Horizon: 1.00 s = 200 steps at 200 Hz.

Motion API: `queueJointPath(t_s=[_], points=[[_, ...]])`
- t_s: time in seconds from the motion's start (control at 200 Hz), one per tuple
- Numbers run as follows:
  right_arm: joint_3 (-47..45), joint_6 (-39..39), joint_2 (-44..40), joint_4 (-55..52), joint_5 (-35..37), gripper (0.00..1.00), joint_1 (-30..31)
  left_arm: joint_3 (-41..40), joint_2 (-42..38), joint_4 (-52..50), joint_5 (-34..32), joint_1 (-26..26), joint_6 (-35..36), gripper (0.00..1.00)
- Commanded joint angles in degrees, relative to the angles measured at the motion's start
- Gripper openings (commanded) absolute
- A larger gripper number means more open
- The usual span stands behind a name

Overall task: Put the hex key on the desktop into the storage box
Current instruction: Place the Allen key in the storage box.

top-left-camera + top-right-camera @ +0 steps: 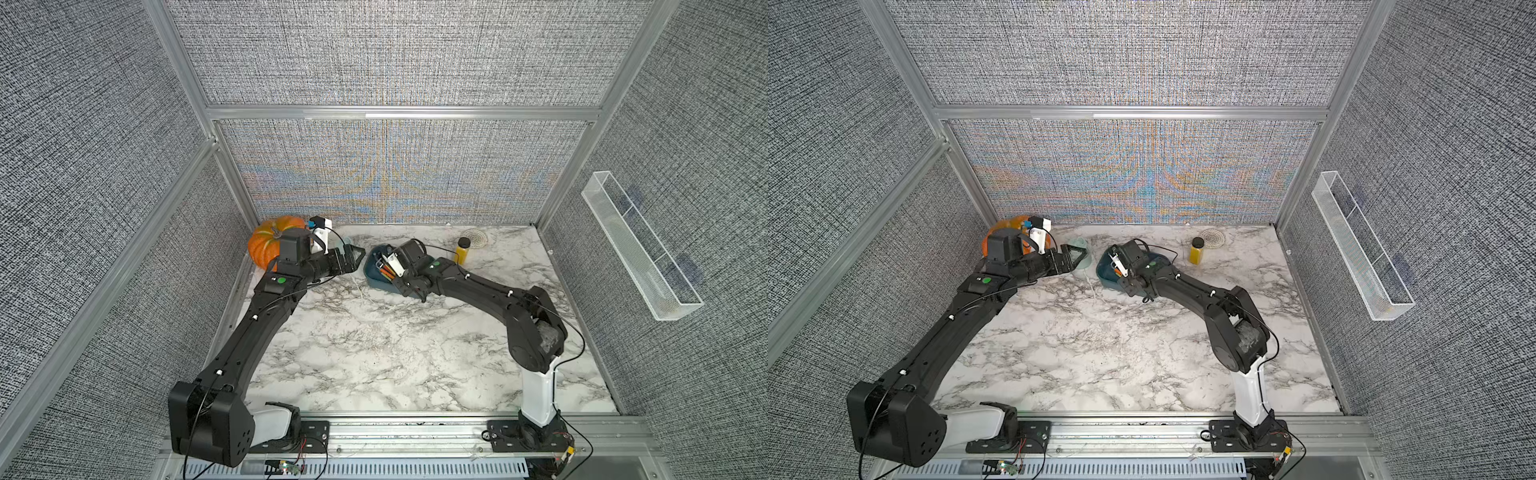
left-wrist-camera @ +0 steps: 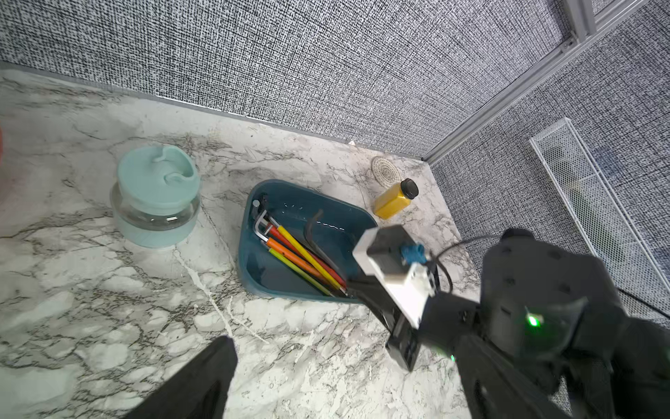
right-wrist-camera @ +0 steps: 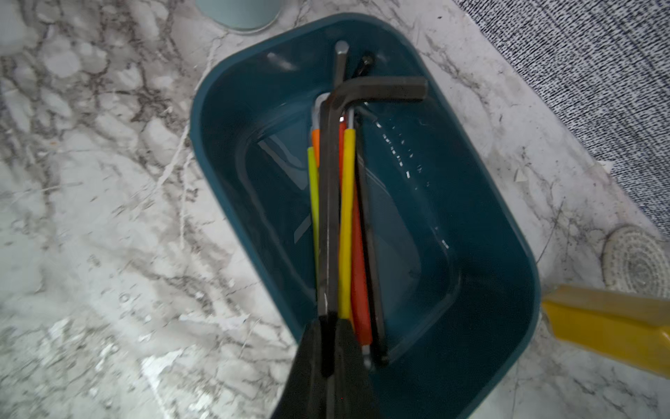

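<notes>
The teal storage box stands on the marble desktop near the back. My right gripper hangs over the box's near end, shut on the long arm of a dark L-shaped hex key. That key points along the box, over several hex keys with orange, yellow and red sleeves lying inside. Whether it rests on them I cannot tell. My left gripper hovers open and empty just left of the box.
An orange pumpkin sits in the back left corner behind the left arm. A mint-lidded glass jar stands left of the box. A yellow bottle and a round woven mat are right of it. A white mesh tray hangs on the right wall.
</notes>
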Motion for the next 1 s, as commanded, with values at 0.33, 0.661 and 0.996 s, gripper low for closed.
queueJointPath(t_s=[0.33, 0.661, 0.996], points=[[18.2, -7.6, 13.8, -2.8, -3.5, 0.00, -4.2, 0.3, 1.2, 1.0, 0.6, 0.0, 1.2, 1.00], [14.8, -7.4, 15.8, 0.4, -5.2, 0.00, -4.6, -0.1, 1.8, 1.0, 0.6, 0.0, 1.6, 1.00], [11.6, -6.7, 16.1, 1.8, -5.7, 0.05, -4.7, -0.2, 2.5, 1.1, 0.6, 0.0, 1.0, 1.00]])
